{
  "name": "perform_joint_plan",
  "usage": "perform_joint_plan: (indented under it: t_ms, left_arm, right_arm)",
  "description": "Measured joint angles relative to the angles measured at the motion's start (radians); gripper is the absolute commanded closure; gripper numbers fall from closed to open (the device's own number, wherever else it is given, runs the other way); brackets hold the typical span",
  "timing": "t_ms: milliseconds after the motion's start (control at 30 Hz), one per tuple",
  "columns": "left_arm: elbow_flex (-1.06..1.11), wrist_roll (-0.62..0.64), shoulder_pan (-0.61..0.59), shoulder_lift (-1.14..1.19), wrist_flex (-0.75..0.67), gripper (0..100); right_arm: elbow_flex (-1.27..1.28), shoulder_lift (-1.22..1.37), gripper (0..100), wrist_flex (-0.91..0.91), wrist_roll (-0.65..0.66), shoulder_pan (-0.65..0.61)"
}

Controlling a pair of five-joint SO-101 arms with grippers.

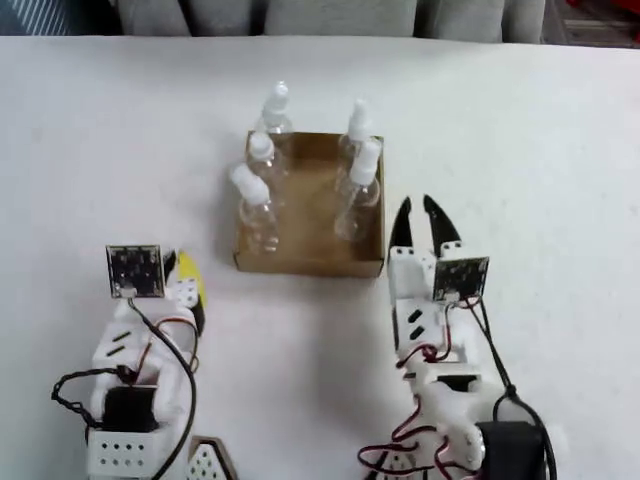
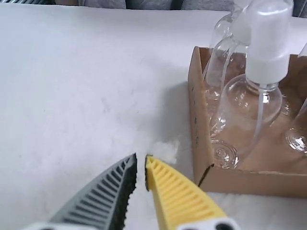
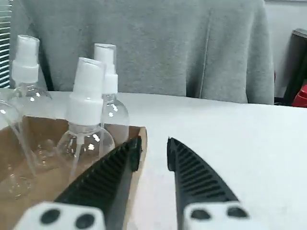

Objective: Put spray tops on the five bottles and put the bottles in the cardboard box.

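Five spray-topped bottles (image 1: 358,195) stood inside the cardboard box (image 1: 300,262) on the white surface (image 1: 120,130). The left claw (image 2: 140,165) was all but closed and empty, near the box. The right claw (image 1: 418,212) was slightly parted and empty, just beside the box's corner.

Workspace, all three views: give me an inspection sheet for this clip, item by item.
Surface: white table, no marks seen.
Job's things: cardboard box mid-table. Five clear bottles, each with a spray top on, stand in or at it. I cannot tell whether the far-left bottle is inside the rim.
Clutter: nothing seen.
Grippers: left gripper shut, empty, over the table beside the box. Right gripper open, empty, by the box's near right corner.
Cables: red and black wires looped on both arms, apart from the box.
Surroundings: grey fabric beyond the far table edge.
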Motion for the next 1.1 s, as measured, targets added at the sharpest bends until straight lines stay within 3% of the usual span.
perform_joint_plan:
  t_ms: [233,633,1000,1100]
  left_arm:
    - [0.0,0.0,0.0,0.0,0.0,95]
    - [0.0,0.0,0.0,0.0,0.0,95]
    - [0.0,0.0,0.0,0.0,0.018,95]
    - [0.0,0.0,0.0,0.0,0.038,95]
  right_arm:
    - [0.0,-0.204,98.4,0.264,0.0,0.029]
    - [0.008,-0.83,98.4,1.042,0.0,0.029]
    - [0.021,-1.361,98.4,1.64,0.0,0.029]
    - [0.021,-1.405,98.4,1.746,0.0,0.029]
